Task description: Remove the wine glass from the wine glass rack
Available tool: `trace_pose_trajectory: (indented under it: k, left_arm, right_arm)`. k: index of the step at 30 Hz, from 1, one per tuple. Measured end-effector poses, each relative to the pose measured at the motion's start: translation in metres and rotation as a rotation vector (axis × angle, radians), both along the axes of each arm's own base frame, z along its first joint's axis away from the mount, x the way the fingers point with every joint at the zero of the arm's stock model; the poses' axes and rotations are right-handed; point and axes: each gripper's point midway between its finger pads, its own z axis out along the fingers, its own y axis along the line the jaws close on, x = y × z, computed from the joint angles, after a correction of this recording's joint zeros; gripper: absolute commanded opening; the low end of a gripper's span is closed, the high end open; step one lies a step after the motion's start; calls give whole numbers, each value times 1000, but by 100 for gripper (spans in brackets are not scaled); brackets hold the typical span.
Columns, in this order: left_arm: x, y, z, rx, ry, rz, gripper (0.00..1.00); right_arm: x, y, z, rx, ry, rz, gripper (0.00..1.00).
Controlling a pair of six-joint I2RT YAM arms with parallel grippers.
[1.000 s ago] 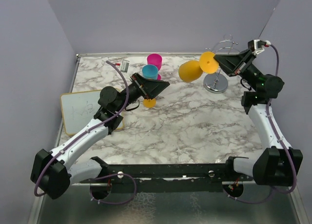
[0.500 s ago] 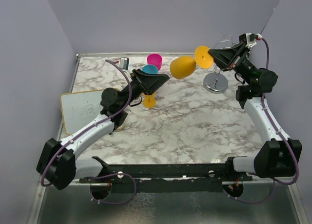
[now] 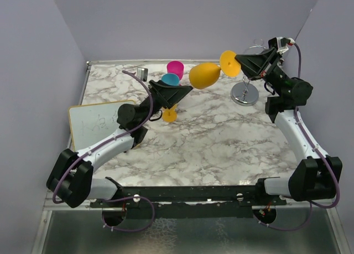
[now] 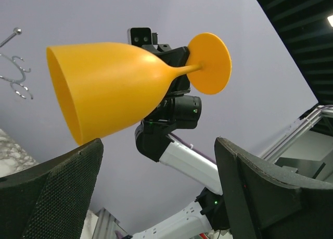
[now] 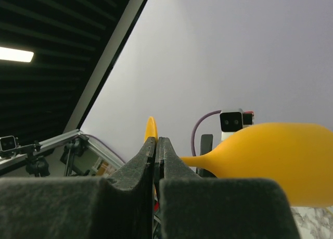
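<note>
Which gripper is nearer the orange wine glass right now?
Right. The right gripper is shut on the wine glass at its foot; the left gripper hangs open near the bowl, not touching.

A: Where is the top camera?
B: High behind the arm bases, looking down and forward over the whole marble table (image 3: 221, 143). It is far enough back to catch both arms and the walls.
A: The left wrist one?
B: Tilted upward between its spread fingers (image 4: 49, 192), close beneath the orange glass (image 4: 114, 83), facing the right arm (image 4: 171, 119).
A: And the right wrist?
B: Tilted up too, sighting along its pressed-together fingers (image 5: 136, 165), with the glass close on the right. All three views share that glass. The left wrist camera (image 5: 230, 121) and the right wrist camera (image 4: 140, 36) face each other.
</note>
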Motion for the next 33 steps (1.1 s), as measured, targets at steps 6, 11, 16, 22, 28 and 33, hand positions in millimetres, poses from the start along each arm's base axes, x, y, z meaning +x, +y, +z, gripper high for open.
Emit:
trace_pose_trajectory:
  k: [6, 11, 16, 22, 28, 33]
  left_arm:
    - [-5, 10, -6, 51, 12, 61, 94]
    - [-3, 14, 8, 50, -18, 90, 92]
    - [4, 9, 14, 42, -26, 87, 92]
    - [2, 7, 19, -33, -37, 32, 86]
    - [-3, 9, 28, -112, -62, -16, 72]
    - [-14, 14, 41, -165, -108, -38, 60]
  right_arm:
    - [-1, 0, 7, 8, -8, 1, 1]
    - [-11, 1, 25, 16, -57, 11, 1]
    - [-19, 6, 32, 22, -65, 29, 1]
    - [-37, 10, 43, 39, -89, 47, 1]
    - [-40, 15, 45, 64, -75, 86, 1]
    - [-36, 17, 43, 84, -51, 107, 1]
